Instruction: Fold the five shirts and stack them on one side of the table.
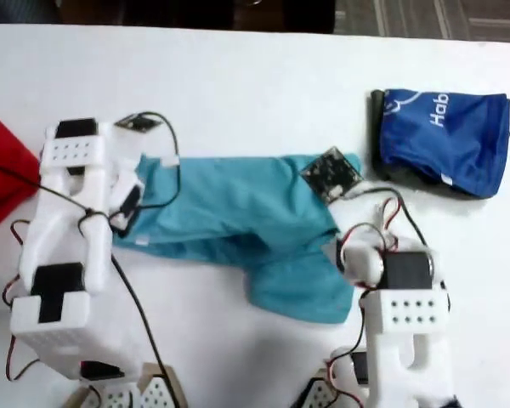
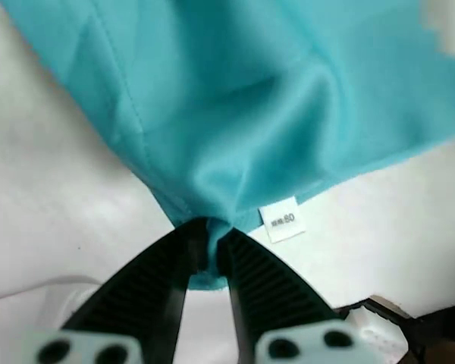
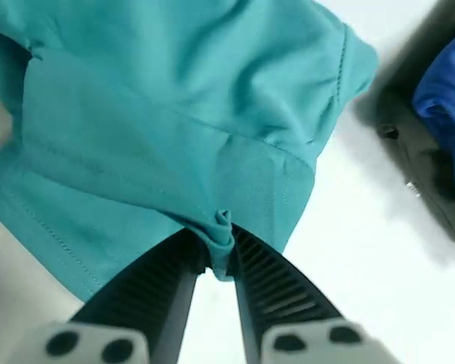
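Observation:
A teal shirt [image 1: 246, 225] is stretched across the middle of the white table [image 1: 238, 93], partly folded. My left gripper [image 2: 210, 254] is shut on its left edge, beside a small white label [image 2: 280, 220]. My right gripper [image 3: 220, 246] is shut on a pinch of the teal shirt [image 3: 174, 114] at its right side. In the high view the left arm [image 1: 68, 221] stands at the shirt's left end and the right arm [image 1: 399, 297] at its right end. A folded blue shirt [image 1: 446, 136] lies on a dark one at the far right.
A red shirt [image 1: 4, 174] lies at the table's left edge. The blue shirt [image 3: 447, 106] and the dark fabric [image 3: 417, 152] under it show beyond the teal cloth in the right wrist view. Bare table lies along the far side.

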{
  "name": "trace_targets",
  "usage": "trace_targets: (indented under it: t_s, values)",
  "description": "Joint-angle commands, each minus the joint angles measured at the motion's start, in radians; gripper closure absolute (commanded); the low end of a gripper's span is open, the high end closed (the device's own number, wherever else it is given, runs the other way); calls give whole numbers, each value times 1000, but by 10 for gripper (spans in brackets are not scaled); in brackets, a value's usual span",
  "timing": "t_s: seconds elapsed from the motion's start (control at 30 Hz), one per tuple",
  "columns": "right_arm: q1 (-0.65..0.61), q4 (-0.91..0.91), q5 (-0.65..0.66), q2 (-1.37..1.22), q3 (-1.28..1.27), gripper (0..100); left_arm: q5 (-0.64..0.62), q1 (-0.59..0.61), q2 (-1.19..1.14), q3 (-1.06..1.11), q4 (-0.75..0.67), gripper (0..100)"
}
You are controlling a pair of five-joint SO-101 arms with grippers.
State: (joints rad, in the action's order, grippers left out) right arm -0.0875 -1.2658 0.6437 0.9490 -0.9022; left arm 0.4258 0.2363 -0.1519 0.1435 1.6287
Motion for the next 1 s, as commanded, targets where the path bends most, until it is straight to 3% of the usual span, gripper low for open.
trace_targets:
  t_s: [0.0,0.23,0.33,0.5,0.57,0.8,0.9,0.97]
  values:
    - [7,4,8,35,-64,980,11,6,48,53,-46,974]
    - [5,136,8,35,-226,978,11,14,48,189,-207,972]
    - [5,127,8,35,-227,968,11,14,55,188,-203,954]
    - [-4,74,8,36,-213,805,44,34,57,110,-114,820]
    - [-4,42,5,36,-167,787,51,71,57,24,-58,801]
    - [-2,47,-32,27,95,827,-2,143,48,-394,49,821]
    - [-4,160,-135,24,114,997,-54,78,41,-429,35,989]
    - [-12,226,-169,8,103,951,-75,3,9,-427,23,950]
